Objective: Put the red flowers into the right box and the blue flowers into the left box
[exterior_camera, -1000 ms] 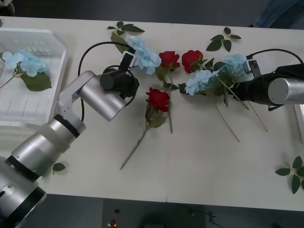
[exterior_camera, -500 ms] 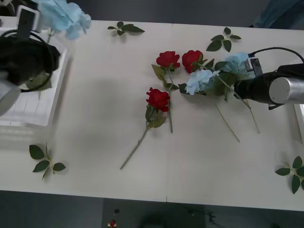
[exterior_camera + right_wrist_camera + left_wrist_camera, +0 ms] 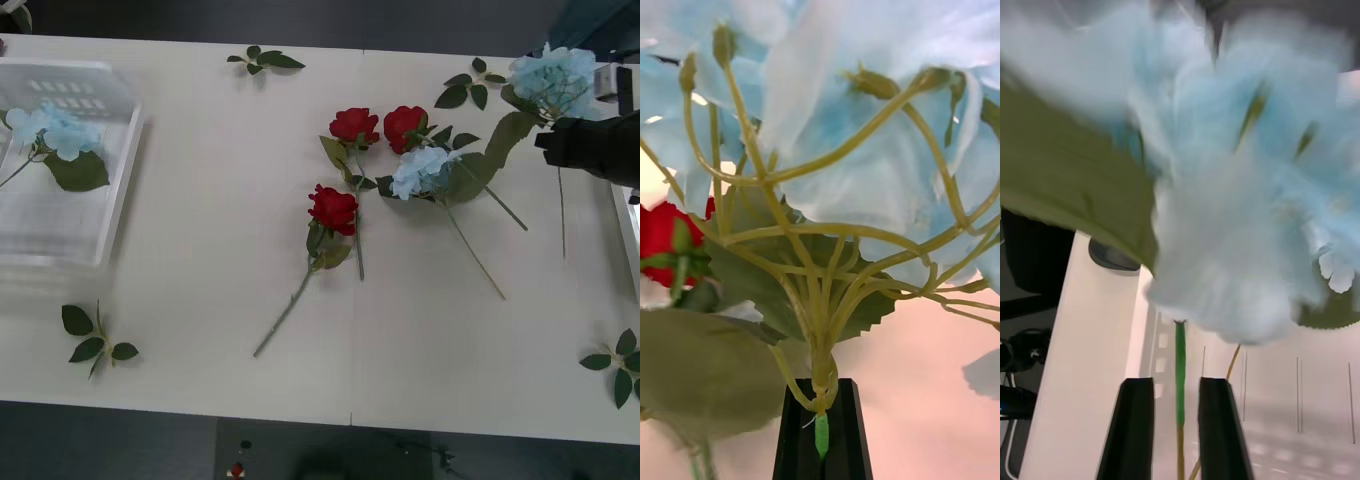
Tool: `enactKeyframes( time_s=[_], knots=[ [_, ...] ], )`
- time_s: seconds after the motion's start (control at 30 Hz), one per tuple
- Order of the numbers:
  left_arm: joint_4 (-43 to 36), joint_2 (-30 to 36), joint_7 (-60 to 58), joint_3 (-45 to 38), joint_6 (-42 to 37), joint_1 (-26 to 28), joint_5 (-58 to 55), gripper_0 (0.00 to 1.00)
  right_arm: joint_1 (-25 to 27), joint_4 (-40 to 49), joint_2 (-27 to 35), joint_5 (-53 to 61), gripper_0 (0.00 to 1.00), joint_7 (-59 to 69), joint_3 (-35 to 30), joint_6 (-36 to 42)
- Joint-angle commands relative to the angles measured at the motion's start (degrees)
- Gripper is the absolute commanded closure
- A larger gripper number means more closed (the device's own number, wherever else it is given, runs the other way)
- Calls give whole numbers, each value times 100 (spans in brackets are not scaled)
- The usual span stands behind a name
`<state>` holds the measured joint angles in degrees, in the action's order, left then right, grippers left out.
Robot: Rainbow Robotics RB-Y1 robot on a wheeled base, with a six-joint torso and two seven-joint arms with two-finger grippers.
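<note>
Because blue flowers go left, the right gripper at upper right pinches one blue flower by its stem; the left gripper releases another above the left box.

Text: none readable
Labels: none readable
Brands: none readable
Numbers: none readable
Signs: none readable

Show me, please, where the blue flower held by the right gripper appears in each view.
Front view: the blue flower is at the upper right, held up by the right gripper.
Right wrist view: its pale head spreads wide above the gripped stem.
Left wrist view: the blue cluster there is another flower, before the left gripper.
Shared landmark: a red rose, probably the one at the right wrist view's edge.
</note>
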<state>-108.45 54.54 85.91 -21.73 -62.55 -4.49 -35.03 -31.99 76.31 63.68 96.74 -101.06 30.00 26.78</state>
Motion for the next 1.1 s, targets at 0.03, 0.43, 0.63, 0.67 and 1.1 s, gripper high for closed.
enactKeyframes(
  time_s=[0.03,0.43,0.63,0.67,1.1],
  knots=[
    [193,39,436,222,322,-175,-215,0,1002,921,506,750,100,-1056,-1154,179],
    [-352,-172,928,1136,-337,-1037,-2096,0,2786,2116,514,2895,100,-3930,-3510,2358],
    [-361,-506,928,2279,235,-1652,-2790,0,2786,2468,268,3703,100,-4862,-3492,2798],
    [-308,-515,937,2665,683,-1678,-2878,0,2769,2591,154,3739,100,-4958,-3483,2789],
    [1775,-1728,4558,3017,1149,-1731,-7071,0,1846,2819,-171,4776,100,-4862,-2402,2578]
  ],
)
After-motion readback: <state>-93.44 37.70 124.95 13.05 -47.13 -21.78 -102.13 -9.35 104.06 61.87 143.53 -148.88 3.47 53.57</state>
